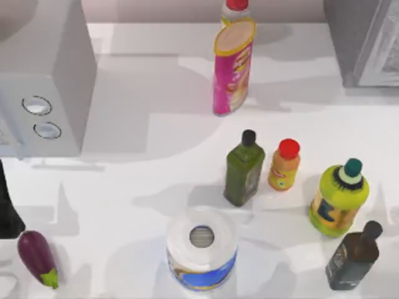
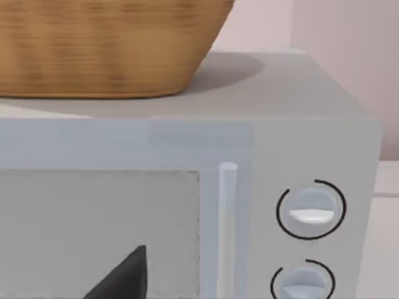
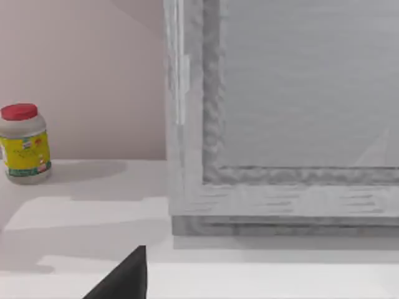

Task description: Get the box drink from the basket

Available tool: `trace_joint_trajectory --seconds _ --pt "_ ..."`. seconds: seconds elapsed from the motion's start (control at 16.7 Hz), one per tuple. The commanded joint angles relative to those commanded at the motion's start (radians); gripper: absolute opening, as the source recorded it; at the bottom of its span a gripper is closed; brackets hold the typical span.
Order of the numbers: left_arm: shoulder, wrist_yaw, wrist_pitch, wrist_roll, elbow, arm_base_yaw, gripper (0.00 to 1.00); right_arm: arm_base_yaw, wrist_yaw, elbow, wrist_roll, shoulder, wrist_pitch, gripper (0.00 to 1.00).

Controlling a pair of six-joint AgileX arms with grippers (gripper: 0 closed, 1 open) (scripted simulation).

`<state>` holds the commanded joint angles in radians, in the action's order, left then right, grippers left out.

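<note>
A: Where is the box drink?
B: Hidden. A wicker basket sits on top of the microwave, which is at the upper left of the top view frame. The basket's wall screens whatever is inside, so I judge the carton to be in there. Its long axis can't be told.

A: Nearer arm?
B: Left. The left end effector faces the microwave door, with the basket higher up on the roof. The carton should therefore lie up and forward of it, and the next move is probably a rise over the rim, then a descent from above.

A: End effector state?
B: Cannot tell for either; just a dark wedge shows in each wrist view.

A: Right arm?
B: The right end effector is parked facing the grey cabinet at the upper right, well apart from the basket.

A: Distractors?
B: The orange bottle and the yellow-green bottle stand on the table at centre right; leave them
</note>
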<state>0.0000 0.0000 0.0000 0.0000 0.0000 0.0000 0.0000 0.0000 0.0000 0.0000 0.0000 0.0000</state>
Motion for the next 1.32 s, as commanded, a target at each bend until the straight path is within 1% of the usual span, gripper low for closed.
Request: trace_joint_trajectory --seconds 0.24,0.42,0.6,1.08,1.32 --pt "0.031 0.008 0.008 -0.001 0.019 0.009 1.00 0.000 0.000 0.000 0.000 0.000 0.000 1.00" --pt "0.152 0.040 0.048 -0.001 0.099 0.041 1.00 0.000 0.000 0.000 0.000 0.000 0.000 1.00" --pt "0.341 0.089 0.115 0.003 0.227 0.088 1.00 0.000 0.000 0.000 0.000 0.000 0.000 1.00" --pt "0.960 0.253 0.321 0.009 0.630 0.237 1.00 0.000 0.000 0.000 0.000 0.000 0.000 1.00" --pt "1.227 0.326 0.410 0.011 0.805 0.301 1.00 0.000 0.000 0.000 0.000 0.000 0.000 1.00"
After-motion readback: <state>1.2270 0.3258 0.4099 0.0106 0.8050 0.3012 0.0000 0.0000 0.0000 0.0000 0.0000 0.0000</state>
